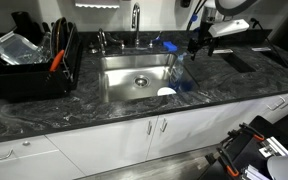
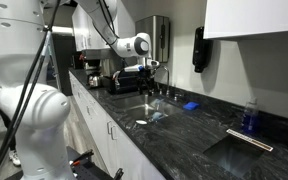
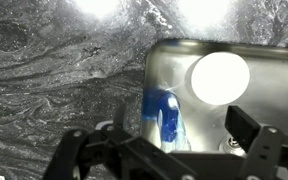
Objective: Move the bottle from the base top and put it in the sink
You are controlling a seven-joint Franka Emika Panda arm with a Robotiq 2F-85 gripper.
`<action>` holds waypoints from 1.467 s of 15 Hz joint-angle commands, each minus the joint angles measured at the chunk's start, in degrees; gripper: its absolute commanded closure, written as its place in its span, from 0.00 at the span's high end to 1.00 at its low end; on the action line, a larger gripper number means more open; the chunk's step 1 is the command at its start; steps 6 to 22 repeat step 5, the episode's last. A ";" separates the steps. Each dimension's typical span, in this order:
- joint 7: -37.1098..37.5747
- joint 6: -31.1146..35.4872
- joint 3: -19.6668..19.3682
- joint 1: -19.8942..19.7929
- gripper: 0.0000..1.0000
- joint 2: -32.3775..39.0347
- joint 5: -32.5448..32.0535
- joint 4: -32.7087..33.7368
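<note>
The translucent blue bottle (image 1: pixel 185 72) stands upright at the right edge of the steel sink (image 1: pixel 124 85). In the wrist view the bottle (image 3: pixel 161 115) shows just inside the sink's rim (image 3: pixel 184 48); whether its base rests in the basin or on the countertop (image 1: pixel 234 85) I cannot tell. My gripper (image 1: pixel 197 45) hangs well above the bottle with its fingers spread wide, not touching it. In an exterior view the gripper (image 2: pixel 149 70) is over the sink (image 2: pixel 144 103); the bottle is hard to make out there.
A round white object (image 1: pixel 165 92) lies in the sink near the bottle. The faucet (image 1: pixel 136 20) and a small flat blue object (image 1: pixel 167 45) are behind the sink. A black dish rack (image 1: pixel 29 60) stands beside it. Another blue container (image 2: pixel 249 115) stands farther along the counter.
</note>
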 commanded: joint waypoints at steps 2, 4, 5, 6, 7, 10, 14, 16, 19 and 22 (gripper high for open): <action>-1.36 -2.13 -0.28 -0.45 1.00 -2.96 3.60 1.78; -1.76 -2.53 -0.14 -0.35 1.00 -3.82 5.06 2.19; -1.87 -2.74 -0.07 -0.32 1.00 -4.21 5.69 2.31; -1.87 -2.74 -0.07 -0.32 1.00 -4.21 5.69 2.31; -1.87 -2.74 -0.07 -0.32 1.00 -4.21 5.69 2.31; -1.87 -2.74 -0.07 -0.32 1.00 -4.21 5.69 2.31; -1.87 -2.74 -0.07 -0.32 1.00 -4.21 5.69 2.31; -1.87 -2.74 -0.07 -0.32 1.00 -4.21 5.69 2.31; -1.87 -2.74 -0.07 -0.32 1.00 -4.21 5.69 2.31; -1.87 -2.74 -0.07 -0.32 1.00 -4.21 5.69 2.31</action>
